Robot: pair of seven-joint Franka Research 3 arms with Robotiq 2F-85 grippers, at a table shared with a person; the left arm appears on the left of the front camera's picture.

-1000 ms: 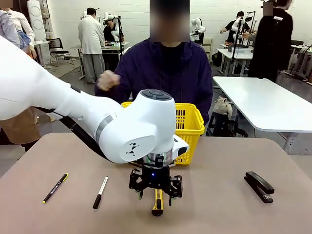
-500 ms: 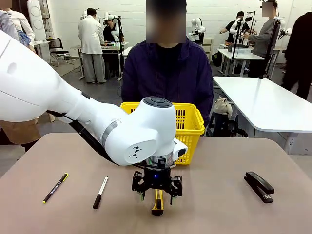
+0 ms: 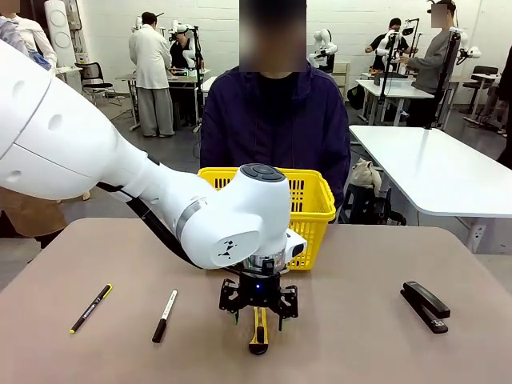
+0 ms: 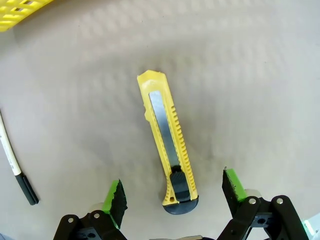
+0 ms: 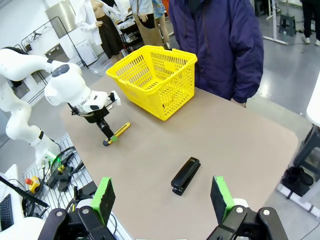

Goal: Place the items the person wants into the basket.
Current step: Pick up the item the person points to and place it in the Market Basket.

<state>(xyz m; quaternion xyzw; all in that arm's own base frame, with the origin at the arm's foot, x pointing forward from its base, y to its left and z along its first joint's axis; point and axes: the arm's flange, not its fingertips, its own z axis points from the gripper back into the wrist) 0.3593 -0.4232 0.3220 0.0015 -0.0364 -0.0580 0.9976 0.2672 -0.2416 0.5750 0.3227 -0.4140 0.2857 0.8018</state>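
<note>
The slim yellow-and-black utility knife (image 3: 258, 334) (image 4: 167, 145) lies flat on the table in front of the yellow basket (image 3: 314, 202). My left gripper (image 3: 258, 322) (image 4: 174, 192) hangs open just above the knife's black end, its green pads (image 4: 116, 196) straddling it without touching. The black stapler (image 3: 426, 306) (image 5: 186, 175) rests at the table's right side. My right gripper (image 5: 162, 197) is open and empty, high above the table's near edge. The person (image 3: 272, 120) stands behind the basket (image 5: 152, 80) in a dark jacket.
A black pen with a yellow clip (image 3: 90, 308) and a white-and-black marker (image 3: 165, 315) (image 4: 15, 167) lie left of the knife. My left arm's big white elbow (image 3: 240, 216) hides part of the basket's front. Bare tabletop stretches between knife and stapler.
My left gripper has sunk a little closer to the knife. The person's raised hand from a second ago has dropped out of sight.
</note>
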